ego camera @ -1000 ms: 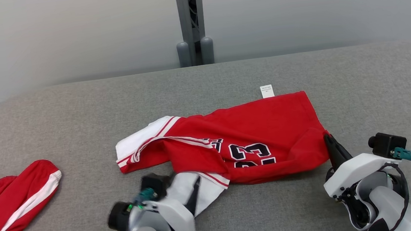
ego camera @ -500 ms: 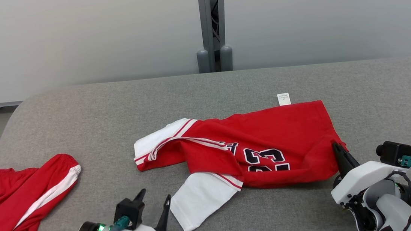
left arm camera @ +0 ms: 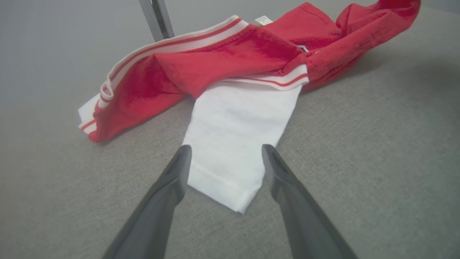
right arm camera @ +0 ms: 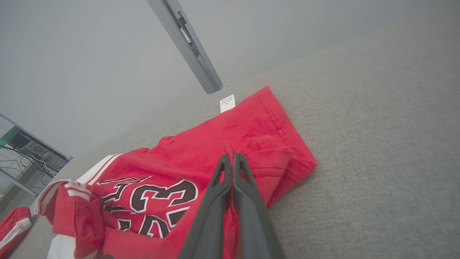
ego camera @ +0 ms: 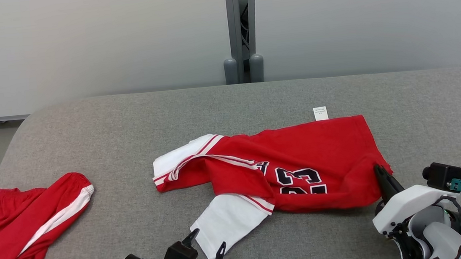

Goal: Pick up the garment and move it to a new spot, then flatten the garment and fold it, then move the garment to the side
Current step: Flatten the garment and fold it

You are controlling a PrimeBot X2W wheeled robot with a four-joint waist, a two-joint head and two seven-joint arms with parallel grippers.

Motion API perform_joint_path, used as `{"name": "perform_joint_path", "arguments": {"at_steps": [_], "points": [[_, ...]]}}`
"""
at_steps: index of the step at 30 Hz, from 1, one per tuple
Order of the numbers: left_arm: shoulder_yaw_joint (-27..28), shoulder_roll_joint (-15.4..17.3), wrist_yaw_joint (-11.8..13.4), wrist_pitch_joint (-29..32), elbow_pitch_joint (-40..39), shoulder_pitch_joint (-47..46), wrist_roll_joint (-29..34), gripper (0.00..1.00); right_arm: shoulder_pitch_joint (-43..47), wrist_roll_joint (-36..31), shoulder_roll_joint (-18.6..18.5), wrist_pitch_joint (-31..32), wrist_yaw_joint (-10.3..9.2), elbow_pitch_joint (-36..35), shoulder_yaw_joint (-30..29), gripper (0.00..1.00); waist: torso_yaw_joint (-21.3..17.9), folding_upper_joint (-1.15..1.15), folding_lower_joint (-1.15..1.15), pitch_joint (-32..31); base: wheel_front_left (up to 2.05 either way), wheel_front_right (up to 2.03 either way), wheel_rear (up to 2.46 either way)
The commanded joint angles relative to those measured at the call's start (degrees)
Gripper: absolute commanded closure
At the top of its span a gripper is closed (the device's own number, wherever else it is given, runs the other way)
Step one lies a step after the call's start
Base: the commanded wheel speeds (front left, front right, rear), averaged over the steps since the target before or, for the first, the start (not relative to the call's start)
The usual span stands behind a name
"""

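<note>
1. First, the head view. The red jersey (ego camera: 301, 165) with dark numerals lies rumpled on the grey padded surface (ego camera: 128, 126). A grey post (ego camera: 241, 22) stands beyond the jersey and a white label (ego camera: 320, 113) sticks out at its far edge. A second red garment (ego camera: 24, 225) lies well apart from the jersey, to its left. The left gripper (ego camera: 209, 238) sits low, just nearer than the jersey's white sleeve (ego camera: 229, 222). Its fingers are spread and angled up and to the right toward the sleeve end. The right gripper (ego camera: 377, 169) reaches up from its white wrist to the jersey's near right corner.

2. Next, the left wrist view. The left gripper (left arm camera: 226, 148) is level with the surface and wide apart. One finger stands at each side of the white sleeve (left arm camera: 237, 129), and the sleeve's hemmed end lies between them. Neither finger clearly touches the cloth. The rest of the jersey (left arm camera: 222, 61) is bunched beyond the sleeve.

3. Lastly, the right wrist view. The right gripper (right arm camera: 231, 156) lies over the jersey (right arm camera: 251, 133) with its fingers pressed together. They pinch a small raised ridge of red cloth near the hemmed corner.
</note>
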Motion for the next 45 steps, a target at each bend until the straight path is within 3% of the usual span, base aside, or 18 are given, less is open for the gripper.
{"name": "perform_joint_path", "arguments": {"at_steps": [1, 11, 20, 30, 31, 32, 33, 34, 45], "points": [[-0.74, 0.26, -0.97, -0.10, 0.95, 0.45, 1.65, 0.00, -0.02, -0.16, -0.23, -0.25, -0.02, 0.29, -0.02, 1.00, -0.11, 0.00, 0.00, 0.10, 0.00, 0.00, 0.00], [-5.05, -1.46, -2.62, -0.10, 8.93, -2.87, 6.79, 0.00, -0.77, -0.32, -0.17, -0.25, -0.02, 0.69, 0.10, 1.00, -0.73, 0.00, 0.00, 0.89, 0.00, 0.00, 0.00], [-4.44, -3.34, -1.26, -0.05, 15.49, -5.09, 6.25, 0.00, -1.18, -0.69, -0.25, -0.25, -0.02, 0.77, 0.27, 1.00, -1.62, 0.00, 0.00, 1.67, 0.00, 0.00, 0.00], [-3.64, -4.16, -0.94, -0.05, 15.81, -5.89, 6.19, 0.00, -1.44, -1.00, -0.12, -0.25, -0.02, 0.88, -0.18, 1.00, -1.78, 0.00, 0.00, 2.38, 0.00, 0.00, 0.00], [-3.54, -4.16, -0.98, -0.04, 15.89, -5.90, 6.09, 0.15, -1.45, -1.01, -0.09, -0.25, -0.02, 0.89, -0.19, 1.00, -1.76, 0.00, 0.00, 2.40, 0.00, 0.00, 0.00], [-3.39, -4.18, -1.06, -0.05, 15.99, -5.92, 5.98, 0.60, -1.47, -1.02, -0.06, -0.25, -0.02, 0.90, -0.20, 1.00, -1.74, 0.00, 0.00, 2.41, 0.00, 0.00, 0.00], [-3.21, -4.20, -1.25, -0.05, 16.22, -5.89, 5.80, 0.92, -1.48, -1.04, -0.03, -0.25, -0.02, 0.92, -0.19, 1.00, -1.73, 0.00, 0.00, 2.42, 0.00, 0.00, 0.00], [-3.05, -4.23, -1.50, -0.05, 16.57, -5.86, 5.53, 1.00, -1.49, -1.06, 0.00, -0.25, -0.02, 0.96, -0.21, 1.00, -1.71, 0.00, 0.00, 2.41, 0.00, 0.00, 0.00], [-1.35, -4.62, -2.45, -0.06, 15.80, -4.96, 4.17, 1.00, -0.96, -0.66, 0.14, -0.25, -0.02, 1.40, -0.23, 1.00, -1.39, 0.00, 0.00, 1.60, 0.00, 0.00, 0.00]]}}
